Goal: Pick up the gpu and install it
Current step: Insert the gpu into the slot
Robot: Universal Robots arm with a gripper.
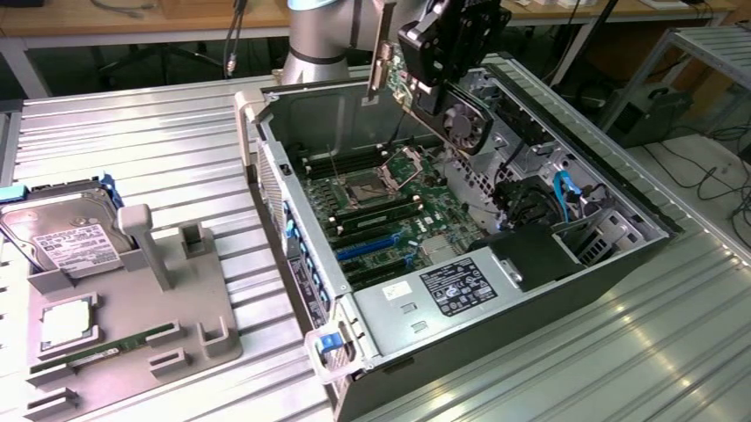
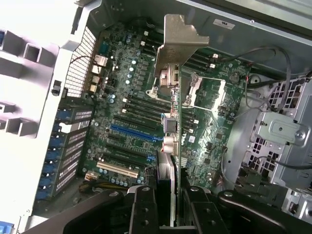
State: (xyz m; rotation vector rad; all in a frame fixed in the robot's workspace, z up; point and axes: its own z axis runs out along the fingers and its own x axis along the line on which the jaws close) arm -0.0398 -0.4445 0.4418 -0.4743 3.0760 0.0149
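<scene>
The gpu [image 1: 399, 83], a thin green card with a long silver bracket [image 1: 378, 60], hangs on edge in the air over the back part of the open computer case [image 1: 610, 255]. My gripper [image 1: 425, 88] is shut on the card's edge, well clear of the motherboard [image 1: 388, 211]. In the wrist view the gpu [image 2: 178, 122] runs edge-on away from my gripper [image 2: 168, 197], its bracket [image 2: 178, 41] at the far end. Below it lie the motherboard's blue slot [image 2: 131, 131] and white slot [image 2: 117, 170], both with nothing in them.
The case lies on its side on a ribbed metal table. Inside are a power supply [image 1: 470, 286], blue cables [image 1: 564, 198] and a fan [image 1: 470, 119] close to the arm. A grey fixture [image 1: 153, 325] at the exterior view's left holds a hard drive [image 1: 65, 233], a CPU [image 1: 69, 323] and a RAM stick [image 1: 105, 347].
</scene>
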